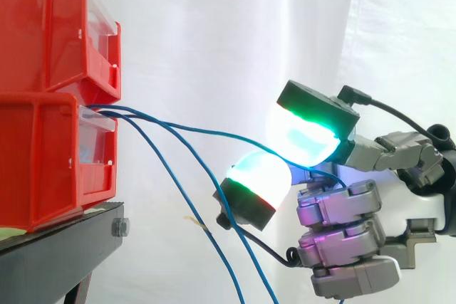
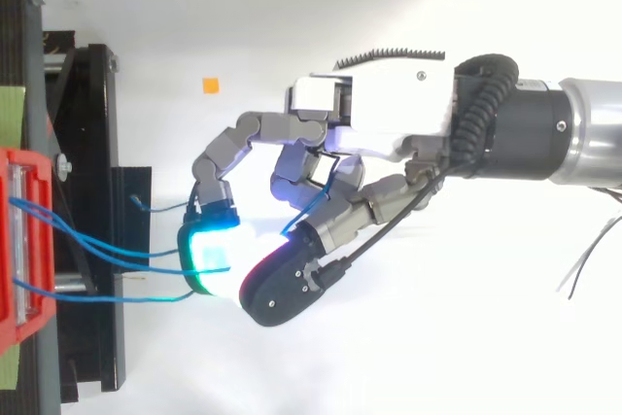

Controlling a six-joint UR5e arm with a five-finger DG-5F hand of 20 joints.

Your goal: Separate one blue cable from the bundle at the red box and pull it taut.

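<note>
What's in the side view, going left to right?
Red bins → blue cables leaving the lower bin → hand, pads pinching the top blue cable.

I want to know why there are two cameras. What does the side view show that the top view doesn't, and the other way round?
Side view: two red plastic bins stacked, with thin blue cables drooping down from the lower one. Top view: the arm's black-and-silver wrist and a small orange square on the white background. Both: the grey robot hand pinching one blue cable between its glowing pads, and the black stand.
</note>
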